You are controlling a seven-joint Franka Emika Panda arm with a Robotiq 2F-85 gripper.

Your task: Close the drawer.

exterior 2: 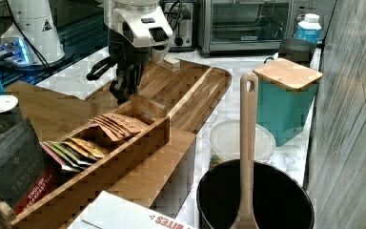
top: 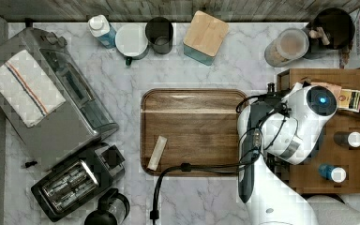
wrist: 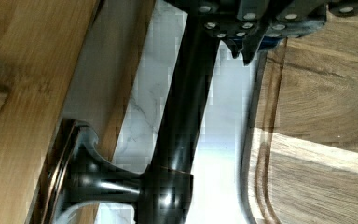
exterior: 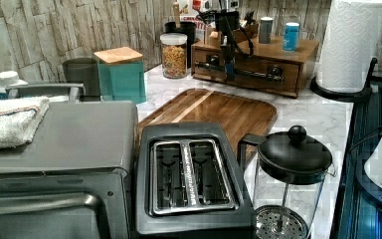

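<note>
In the wrist view the black bar handle [wrist: 182, 116] of the drawer [wrist: 23, 107] runs right under the jaws [wrist: 244, 44], and one of its round mounting posts joins the light wooden front panel. The fingertips [wrist: 237, 46] are mostly cut off at the frame edge, so I cannot tell if the jaws are open or closed, or if they touch the bar. Between the drawer front and the dark wooden tray [wrist: 326, 130] there is a narrow strip of the marble surface [wrist: 144, 107].

In the right view the cabinet hides the drawer completely; the jaws [exterior 2: 122, 93] hang low just beside the edge of the wooden cabinet [exterior 2: 138, 176], behind an open box of tea packets [exterior 2: 95, 138].

In the top view the white arm [top: 286, 126] covers the cabinet's front edge, and the drawer is not possible to make out below it. The tray [top: 192, 131] lies just beside, on the top view's left.

In the left view, far behind the toaster [exterior: 189, 179] and the glass coffee press [exterior: 291, 184], the drawer [exterior: 248, 69] sits in the cabinet [exterior: 298, 52] with its front nearly level with the cabinet face. The jaws [exterior: 227, 64] reach down to the bar handle [exterior: 251, 73] near its end on the left view's left side.
</note>
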